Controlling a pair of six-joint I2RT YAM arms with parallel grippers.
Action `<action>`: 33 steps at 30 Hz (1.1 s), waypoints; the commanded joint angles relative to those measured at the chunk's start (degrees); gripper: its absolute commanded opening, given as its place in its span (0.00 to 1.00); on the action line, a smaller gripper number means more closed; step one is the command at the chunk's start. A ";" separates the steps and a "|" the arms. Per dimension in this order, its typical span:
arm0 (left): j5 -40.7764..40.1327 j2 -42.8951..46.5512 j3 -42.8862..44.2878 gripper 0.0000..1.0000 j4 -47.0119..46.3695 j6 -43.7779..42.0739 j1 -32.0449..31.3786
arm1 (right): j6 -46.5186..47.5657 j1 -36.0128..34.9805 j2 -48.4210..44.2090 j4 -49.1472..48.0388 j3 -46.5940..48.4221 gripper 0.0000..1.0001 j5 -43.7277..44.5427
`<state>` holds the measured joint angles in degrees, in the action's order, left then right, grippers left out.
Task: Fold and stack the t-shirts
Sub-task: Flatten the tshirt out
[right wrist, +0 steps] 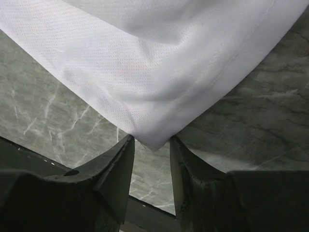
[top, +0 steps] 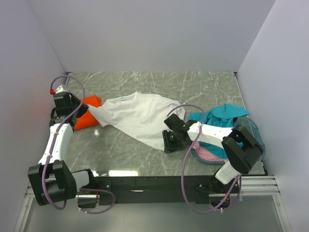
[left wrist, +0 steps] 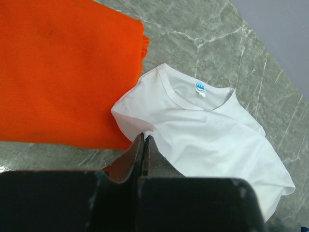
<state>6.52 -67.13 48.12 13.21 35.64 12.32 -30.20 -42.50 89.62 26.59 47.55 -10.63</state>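
A white t-shirt [top: 137,116] lies spread across the middle of the marble table. My left gripper [left wrist: 144,137] is shut on its sleeve edge near the collar [left wrist: 193,96], beside the folded orange t-shirt [left wrist: 63,67], which also shows in the top view [top: 87,118]. My right gripper [right wrist: 151,141] is open, its jaws on either side of the white shirt's bottom corner [right wrist: 154,137] without pinching it. A teal t-shirt [top: 224,116] and a pink t-shirt [top: 207,153] lie in the basket at the right. A second white shirt is not in view.
The translucent teal basket [top: 256,133] stands at the table's right edge under my right arm. White walls enclose the table on the left, back and right. The table's near edge [top: 145,174] is close to the right gripper.
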 commanded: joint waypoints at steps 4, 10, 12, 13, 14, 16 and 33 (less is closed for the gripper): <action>1.30 0.07 0.49 0.00 -1.26 -0.22 0.34 | -0.39 -0.30 2.40 -1.45 -0.35 0.32 1.67; 1.04 0.34 -0.22 0.00 -1.43 -0.22 0.34 | 0.40 -0.04 1.87 -1.54 0.26 0.00 0.00; 0.42 -0.01 -0.48 0.00 -2.05 0.66 0.43 | 1.01 0.40 0.30 -0.05 2.28 0.00 -0.35; 0.42 -0.28 -0.83 0.00 -3.62 1.88 0.43 | 1.28 1.36 -0.41 0.74 3.24 0.00 -0.61; 0.51 -0.97 -1.01 0.01 -4.50 2.59 0.34 | 1.98 1.80 -1.11 2.57 5.60 0.00 -0.70; 0.51 -2.12 -0.22 0.00 -6.87 4.52 0.34 | 3.03 3.12 -3.13 4.86 8.51 0.00 0.17; 2.08 -19.97 40.54 0.00 -3.91 12.26 -3.44 | 17.53 21.58 6.43 17.17 62.63 0.00 -0.72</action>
<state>6.35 -87.66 80.31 9.80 45.82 8.73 -16.71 -21.21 94.37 39.44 100.60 -12.82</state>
